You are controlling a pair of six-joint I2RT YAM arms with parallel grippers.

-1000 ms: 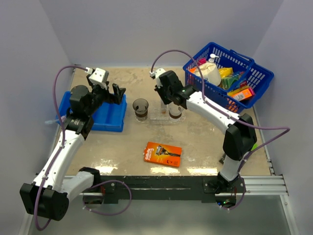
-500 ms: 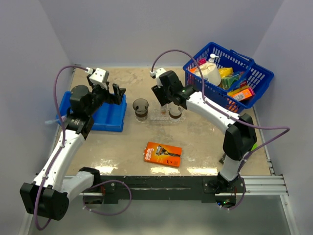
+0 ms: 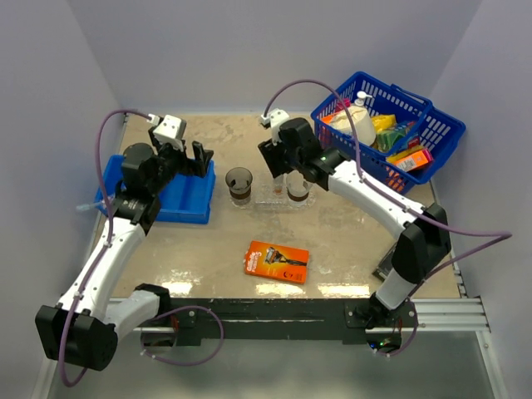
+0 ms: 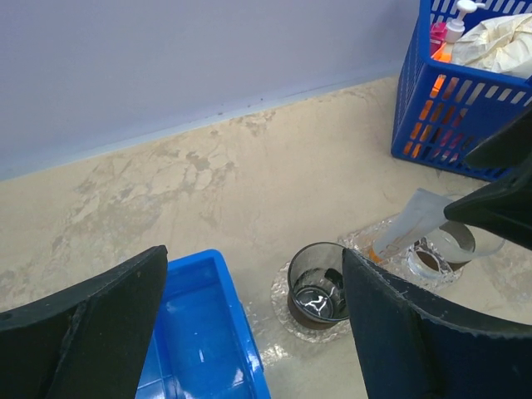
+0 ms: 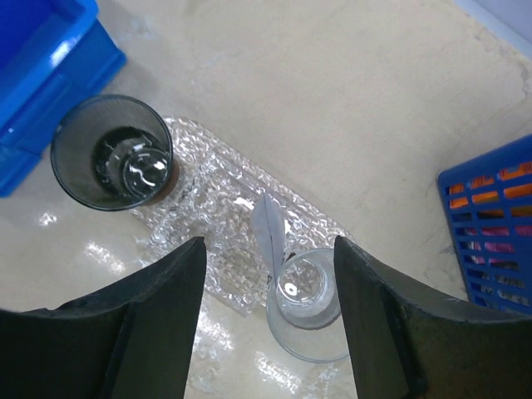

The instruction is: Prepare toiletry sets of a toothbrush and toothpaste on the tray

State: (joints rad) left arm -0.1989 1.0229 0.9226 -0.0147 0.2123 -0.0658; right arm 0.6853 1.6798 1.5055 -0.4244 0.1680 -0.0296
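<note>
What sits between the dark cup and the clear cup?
A tube stands on the tray between the dark cup and the clear cup, as the right wrist view shows.

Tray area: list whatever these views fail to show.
- Top view: tray partly covered by the right hand.
- Right wrist view: tube seen edge-on, print unreadable.
- Dark cup: contents lost in glare.
- Basket: items too small in top view to identify.
</note>
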